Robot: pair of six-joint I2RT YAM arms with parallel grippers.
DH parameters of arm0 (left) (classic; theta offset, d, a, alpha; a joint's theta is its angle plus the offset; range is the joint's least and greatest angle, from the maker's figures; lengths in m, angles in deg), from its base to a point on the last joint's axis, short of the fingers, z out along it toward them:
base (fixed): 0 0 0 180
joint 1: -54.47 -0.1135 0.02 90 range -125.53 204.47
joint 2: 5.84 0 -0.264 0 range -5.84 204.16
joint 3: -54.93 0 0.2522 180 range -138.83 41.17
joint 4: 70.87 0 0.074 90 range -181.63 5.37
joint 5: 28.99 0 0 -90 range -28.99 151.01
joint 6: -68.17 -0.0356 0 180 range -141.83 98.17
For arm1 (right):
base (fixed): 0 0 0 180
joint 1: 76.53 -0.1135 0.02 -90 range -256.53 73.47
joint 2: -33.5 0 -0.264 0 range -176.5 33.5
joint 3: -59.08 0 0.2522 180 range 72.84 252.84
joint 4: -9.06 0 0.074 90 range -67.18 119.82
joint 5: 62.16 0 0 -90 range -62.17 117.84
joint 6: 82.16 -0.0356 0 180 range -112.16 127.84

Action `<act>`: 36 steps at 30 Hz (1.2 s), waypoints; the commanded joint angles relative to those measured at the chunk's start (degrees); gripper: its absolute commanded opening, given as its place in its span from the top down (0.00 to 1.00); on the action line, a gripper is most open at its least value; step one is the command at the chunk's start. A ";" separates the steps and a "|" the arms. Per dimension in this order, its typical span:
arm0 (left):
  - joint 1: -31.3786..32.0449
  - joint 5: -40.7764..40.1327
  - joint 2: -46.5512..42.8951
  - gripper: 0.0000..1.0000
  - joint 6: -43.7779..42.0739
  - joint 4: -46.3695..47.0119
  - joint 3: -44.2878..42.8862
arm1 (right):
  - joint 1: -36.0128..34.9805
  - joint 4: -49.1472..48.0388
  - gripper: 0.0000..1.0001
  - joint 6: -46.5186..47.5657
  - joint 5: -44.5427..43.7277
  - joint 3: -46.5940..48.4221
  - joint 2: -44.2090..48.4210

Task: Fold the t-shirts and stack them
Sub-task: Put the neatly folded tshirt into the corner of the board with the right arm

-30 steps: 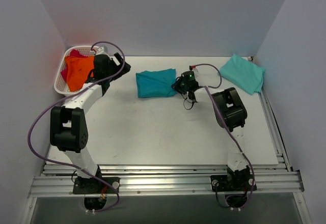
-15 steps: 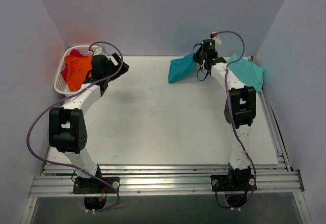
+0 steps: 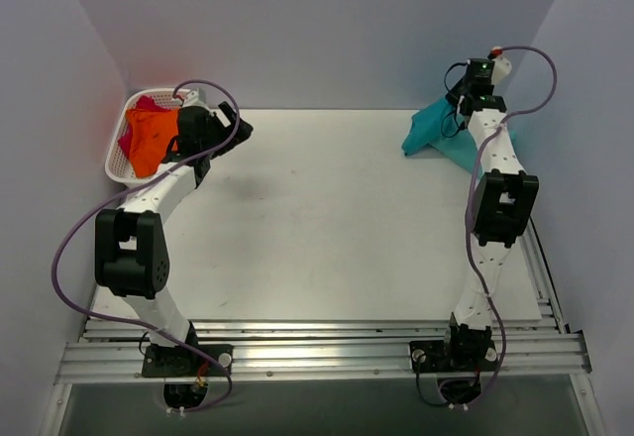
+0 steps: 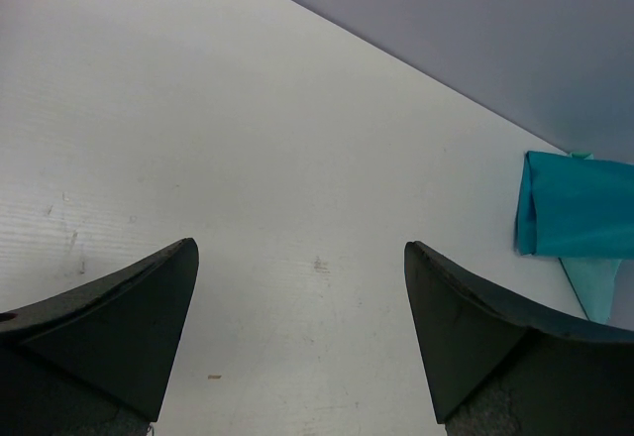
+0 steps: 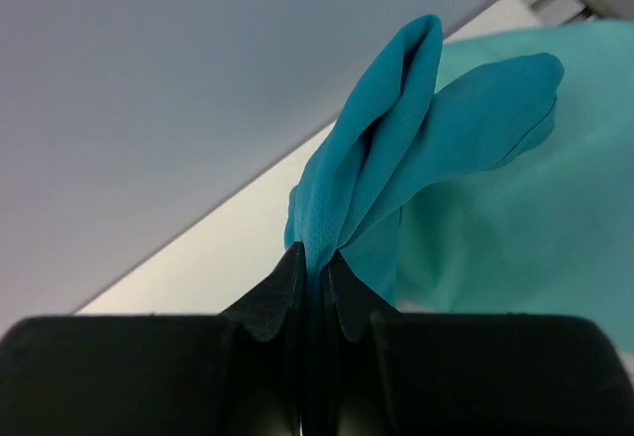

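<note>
My right gripper [image 3: 466,99] is shut on the folded deep teal t-shirt [image 3: 428,129] and holds it in the air at the back right, over the paler mint-green t-shirt [image 3: 482,149] lying on the table. In the right wrist view the teal shirt [image 5: 381,168] hangs pinched between the fingers [image 5: 272,302], with the mint shirt [image 5: 535,218] behind. My left gripper [image 3: 236,127] is open and empty beside the basket; its wrist view shows the teal shirt [image 4: 575,208] far off. An orange t-shirt [image 3: 151,139] and a magenta-red one [image 3: 144,105] lie in the basket.
The white lattice basket [image 3: 116,163] stands at the back left against the wall. Grey walls close in the table [image 3: 327,238] on three sides. A metal rail [image 3: 317,342] runs along the near edge by the arm bases.
My right gripper has lifted the deep teal shirt from the table's middle and carried it right, over the mint-green shirt. The left arm has barely moved.
</note>
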 commanded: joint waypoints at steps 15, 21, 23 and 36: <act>-0.43 2.56 -1.48 0.06 0.87 3.39 -0.06 | 13.34 -13.06 1.00 -4.72 -2.44 -36.05 17.62; -0.35 3.35 -2.09 0.06 1.13 3.66 0.38 | 16.77 -14.56 0.88 -7.28 4.96 -40.64 13.05; -0.43 3.53 -2.18 0.06 1.22 3.66 0.38 | 17.56 -15.52 0.37 -7.80 5.13 -41.87 12.78; -0.26 1.79 -3.93 0.06 -0.27 4.01 1.08 | 16.34 -14.74 0.00 -8.42 3.99 -47.49 26.82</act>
